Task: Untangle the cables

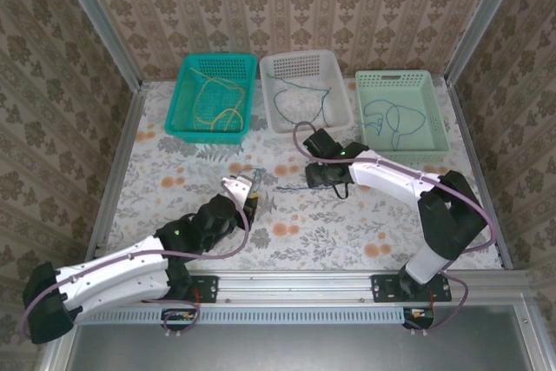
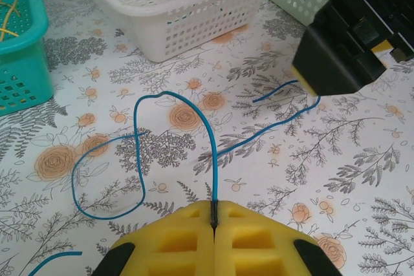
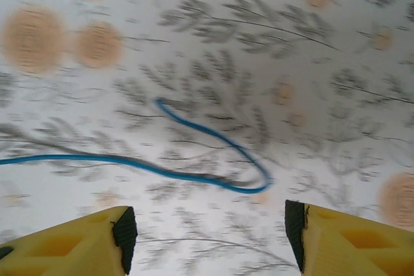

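Yellow cable [image 1: 208, 93] in teal basket [image 1: 206, 134]

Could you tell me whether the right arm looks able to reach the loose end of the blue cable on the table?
Probably yes: the right gripper hangs open directly over the end of the blue cable, and nothing covers it.

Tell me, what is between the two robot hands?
A blue cable loops across the table from the shut left gripper toward the open right gripper, seen from the left wrist.

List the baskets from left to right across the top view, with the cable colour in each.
teal basket holding a yellow cable → white basket holding a green cable → pale green basket holding a dark blue cable
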`<act>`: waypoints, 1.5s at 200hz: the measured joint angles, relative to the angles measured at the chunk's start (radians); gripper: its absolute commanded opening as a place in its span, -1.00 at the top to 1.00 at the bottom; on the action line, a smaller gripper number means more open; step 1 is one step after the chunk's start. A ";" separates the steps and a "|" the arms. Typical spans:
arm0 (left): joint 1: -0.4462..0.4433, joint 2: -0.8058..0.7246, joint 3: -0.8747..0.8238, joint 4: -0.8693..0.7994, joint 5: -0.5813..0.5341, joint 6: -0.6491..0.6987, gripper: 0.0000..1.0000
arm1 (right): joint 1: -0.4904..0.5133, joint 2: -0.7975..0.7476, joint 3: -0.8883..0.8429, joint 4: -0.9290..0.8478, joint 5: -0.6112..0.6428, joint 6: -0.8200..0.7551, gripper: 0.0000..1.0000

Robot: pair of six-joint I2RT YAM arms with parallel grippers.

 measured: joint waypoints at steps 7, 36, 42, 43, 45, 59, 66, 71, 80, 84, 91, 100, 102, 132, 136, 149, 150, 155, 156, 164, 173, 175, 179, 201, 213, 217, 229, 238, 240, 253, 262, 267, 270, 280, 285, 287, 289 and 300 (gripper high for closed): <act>0.004 0.000 0.000 0.000 0.002 0.000 0.88 | -0.016 0.000 -0.008 -0.008 0.006 -0.019 -0.31; 0.012 0.018 0.000 0.003 0.021 -0.005 0.87 | -0.026 0.024 -0.013 -0.020 0.016 -0.093 -0.32; 0.012 0.025 0.000 0.006 0.027 -0.008 0.87 | -0.026 0.037 -0.013 -0.021 0.020 -0.106 -0.33; 0.013 0.026 0.000 0.006 0.027 -0.008 0.87 | -0.026 0.039 -0.013 -0.022 0.020 -0.107 -0.33; 0.013 0.028 0.000 0.008 0.028 -0.009 0.87 | -0.026 0.043 -0.012 -0.022 0.022 -0.111 -0.33; 0.013 0.048 0.000 0.014 0.039 -0.015 0.85 | -0.023 0.079 -0.009 -0.024 0.026 -0.135 -0.33; 0.013 0.059 0.000 0.017 0.045 -0.018 0.86 | -0.023 0.100 -0.006 -0.024 0.030 -0.147 -0.33; 0.013 0.066 0.000 0.019 0.047 -0.019 0.85 | -0.023 0.113 -0.004 -0.024 0.032 -0.153 -0.32; 0.013 0.080 0.000 0.023 0.053 -0.019 0.85 | -0.023 0.136 0.002 -0.029 0.039 -0.162 -0.29; 0.013 0.085 0.000 0.024 0.055 -0.019 0.84 | -0.023 0.146 0.006 -0.032 0.043 -0.167 -0.29; 0.013 0.094 0.000 0.025 0.060 -0.021 0.83 | -0.023 0.161 0.014 -0.036 0.051 -0.173 -0.27; 0.013 0.105 0.000 0.026 0.066 -0.022 0.82 | -0.023 0.178 0.025 -0.037 0.058 -0.179 -0.25; 0.013 0.107 0.000 0.026 0.068 -0.022 0.81 | -0.023 0.181 0.026 -0.037 0.060 -0.180 -0.24; 0.015 0.125 0.000 0.033 0.083 -0.024 0.76 | -0.023 0.195 0.039 -0.027 0.078 -0.189 -0.15; 0.017 0.127 0.000 0.034 0.086 -0.024 0.75 | -0.023 0.195 0.039 -0.023 0.078 -0.192 -0.14; 0.019 0.135 0.000 0.039 0.092 -0.026 0.74 | -0.023 0.197 0.040 -0.011 0.078 -0.196 -0.12; 0.019 0.136 0.000 0.039 0.092 -0.026 0.74 | -0.023 0.198 0.040 -0.010 0.078 -0.196 -0.12; 0.020 0.140 0.000 0.039 0.093 -0.026 0.74 | -0.023 0.198 0.040 -0.005 0.078 -0.197 -0.11; 0.020 0.142 0.000 0.039 0.093 -0.026 0.74 | -0.023 0.198 0.040 -0.004 0.078 -0.197 -0.11; 0.020 0.149 0.000 0.038 0.098 -0.026 0.73 | -0.023 0.199 0.040 0.004 0.078 -0.197 -0.09; 0.020 0.156 0.001 0.038 0.101 -0.026 0.73 | -0.024 0.200 0.043 0.011 0.077 -0.197 -0.06; 0.020 0.157 0.001 0.038 0.103 -0.026 0.72 | -0.024 0.200 0.043 0.013 0.077 -0.197 -0.05; 0.020 0.160 0.001 0.038 0.105 -0.027 0.72 | -0.025 0.200 0.044 0.016 0.077 -0.197 -0.03; 0.020 0.170 0.002 0.038 0.114 -0.031 0.66 | -0.031 0.201 0.047 0.032 0.072 -0.200 0.14; 0.020 0.175 0.002 0.039 0.119 -0.034 0.59 | -0.034 0.203 0.047 0.040 0.069 -0.200 0.31; 0.020 0.177 0.003 0.038 0.121 -0.034 0.57 | -0.035 0.203 0.047 0.042 0.069 -0.203 0.38; 0.020 0.185 0.005 0.038 0.126 -0.037 0.55 | -0.040 0.206 0.047 0.044 0.067 -0.207 0.56; 0.020 0.193 0.010 0.038 0.128 -0.037 0.53 | -0.043 0.207 0.047 0.044 0.065 -0.202 0.68; 0.020 0.195 0.011 0.038 0.129 -0.037 0.52 | -0.043 0.207 0.047 0.045 0.064 -0.203 0.70; 0.020 0.206 0.019 0.038 0.130 -0.039 0.37 | -0.048 0.207 0.047 0.045 0.058 -0.204 0.85; 0.020 0.213 0.024 0.037 0.130 -0.038 0.27 | -0.051 0.207 0.049 0.045 0.054 -0.209 0.91; 0.020 0.217 0.028 0.037 0.129 -0.043 0.23 | -0.053 0.207 0.050 0.045 0.053 -0.206 0.95; 0.020 0.219 0.030 0.037 0.129 -0.039 0.20 | -0.054 0.207 0.050 0.045 0.052 -0.209 0.97; 0.020 0.226 0.037 0.037 0.128 -0.045 0.08 | -0.057 0.206 0.051 0.048 0.050 -0.208 1.00; 0.020 0.228 0.041 0.035 0.127 -0.044 0.00 | -0.058 0.205 0.051 0.049 0.050 -0.207 1.00; 0.020 0.230 0.043 0.034 0.127 -0.045 -0.03 | -0.059 0.204 0.051 0.049 0.049 -0.207 1.00; 0.020 0.230 0.043 0.033 0.127 -0.041 -0.05 | -0.060 0.203 0.051 0.049 0.048 -0.207 1.00; 0.020 0.235 0.053 0.031 0.125 -0.046 -0.16 | -0.063 0.187 0.048 0.051 0.045 -0.207 1.00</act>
